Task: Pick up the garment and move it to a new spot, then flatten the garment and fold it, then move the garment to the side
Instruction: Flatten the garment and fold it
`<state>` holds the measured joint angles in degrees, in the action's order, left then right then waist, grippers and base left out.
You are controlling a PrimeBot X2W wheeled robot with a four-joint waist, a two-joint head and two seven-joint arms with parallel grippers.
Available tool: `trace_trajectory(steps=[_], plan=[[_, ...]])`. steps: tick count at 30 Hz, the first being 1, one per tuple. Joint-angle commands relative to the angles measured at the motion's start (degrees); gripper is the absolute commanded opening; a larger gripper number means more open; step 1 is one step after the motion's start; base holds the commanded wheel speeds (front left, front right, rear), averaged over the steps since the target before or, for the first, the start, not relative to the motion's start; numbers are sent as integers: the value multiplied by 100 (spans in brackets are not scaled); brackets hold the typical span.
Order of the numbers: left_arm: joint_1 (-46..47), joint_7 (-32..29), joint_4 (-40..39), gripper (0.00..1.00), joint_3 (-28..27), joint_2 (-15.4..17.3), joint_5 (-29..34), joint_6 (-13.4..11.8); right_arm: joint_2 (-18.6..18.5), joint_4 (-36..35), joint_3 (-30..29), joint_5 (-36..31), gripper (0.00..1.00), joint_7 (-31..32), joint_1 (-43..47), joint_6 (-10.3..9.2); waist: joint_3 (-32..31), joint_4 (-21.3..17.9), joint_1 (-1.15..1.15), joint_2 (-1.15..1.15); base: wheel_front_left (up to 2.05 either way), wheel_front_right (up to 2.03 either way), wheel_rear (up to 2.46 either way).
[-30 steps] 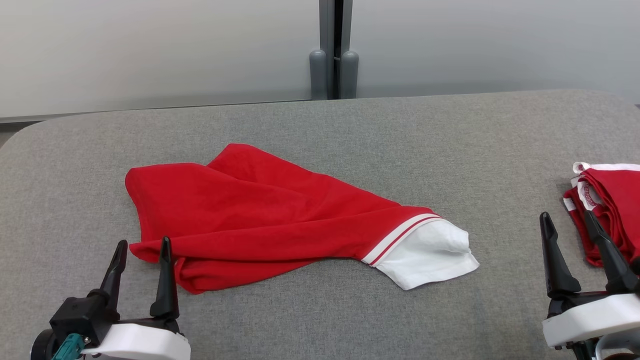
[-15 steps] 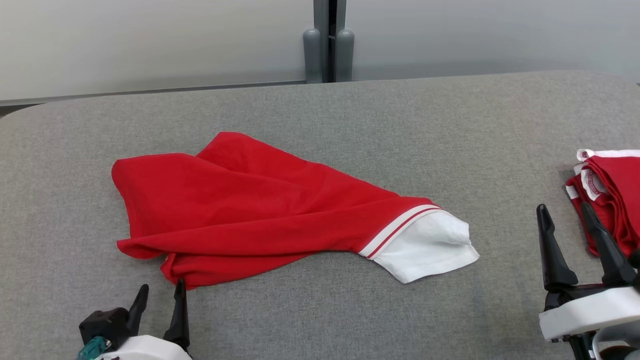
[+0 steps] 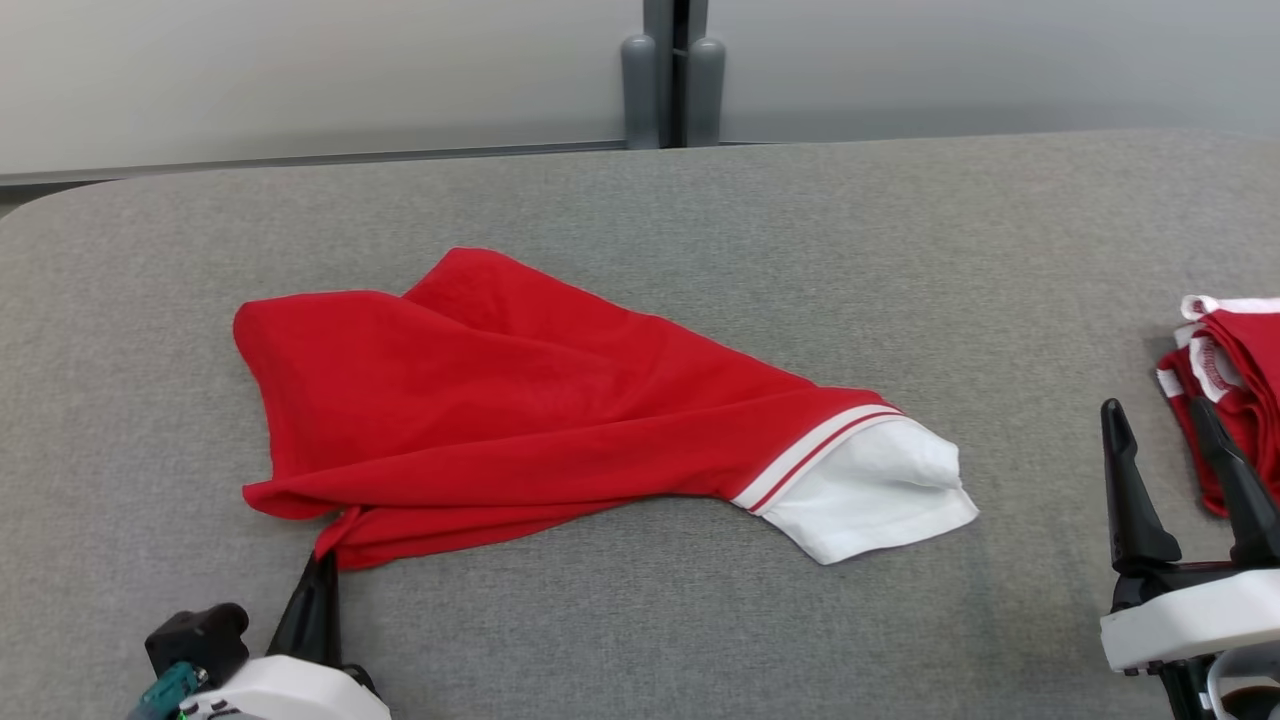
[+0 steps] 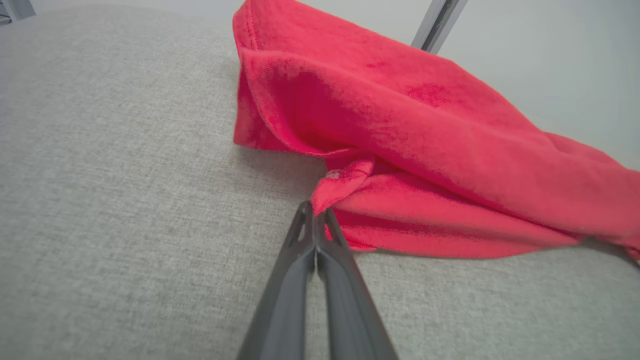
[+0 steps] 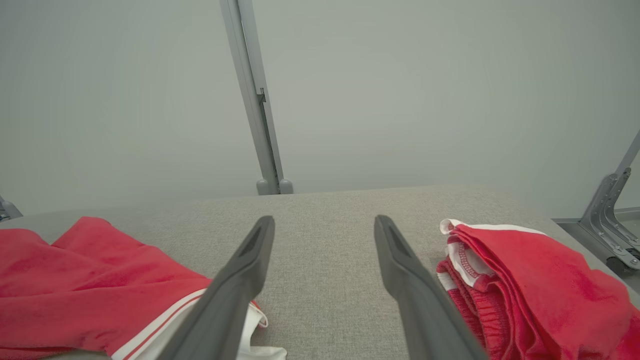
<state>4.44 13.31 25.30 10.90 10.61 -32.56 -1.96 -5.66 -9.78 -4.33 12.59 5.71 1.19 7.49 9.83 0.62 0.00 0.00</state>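
Where the fingers (image 4: 292,285) of the left gripper (image 3: 322,562) meet, they are pressed together on a small tuck of red cloth at the garment's (image 3: 500,400) nearest corner, at the lower left of the head view. From that pinch the garment lies crumpled across the middle of the table (image 3: 700,200), ending in a white cuff (image 3: 870,490) toward the lower right. It looks soft, light and limp. Lifted by one corner it would likely hang and bunch, and may drag on the woven cover. A second hold near the cuff or another corner would probably spread it better. The right gripper (image 3: 1155,415) stands with its jaws wide apart and empty at the lower right, just beside a pile (image 3: 1235,370) of red-and-white cloth at the right edge. Bare table runs along the top and between cuff and pile. The table's rounded corner lies at the upper left.
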Motion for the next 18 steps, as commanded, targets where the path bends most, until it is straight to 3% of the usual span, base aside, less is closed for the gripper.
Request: trace_trajectory(steps=[1, 14, 15, 16, 17, 18], plan=[[-87, 43, -46, 0, -19, 6, -31, 36, -11, 13, -40, 28, 100, -32, 28, 0, 6, 84, 0, 0, 0, 0, 0], [-804, 137, -396, 0, -192, -319, -479, 178, 75, -7, -158, -5, 100, 52, 64, 0, -4, 493, 0, 0, 0, 0, 0], [-837, 145, -383, 4, -210, -316, -473, 149, 83, -21, -164, -8, 100, 57, 72, 0, -6, 507, 0, 0, 0, 0, 0], [-854, 153, -396, 61, -245, -336, -502, 135, 92, -28, -169, -8, 100, 57, 77, 0, -14, 518, 0, 0, 0, 0, 0], [-853, 152, -439, 100, -254, -342, -457, 120, 98, -39, -174, -11, 100, 62, 83, 0, -21, 527, 0, 0, 0, 0, 0], [-846, 160, -491, 100, -257, -344, -380, 90, 101, -50, -181, -16, 100, 56, 84, 0, -24, 536, 0, 0, 0, 0, 0]])
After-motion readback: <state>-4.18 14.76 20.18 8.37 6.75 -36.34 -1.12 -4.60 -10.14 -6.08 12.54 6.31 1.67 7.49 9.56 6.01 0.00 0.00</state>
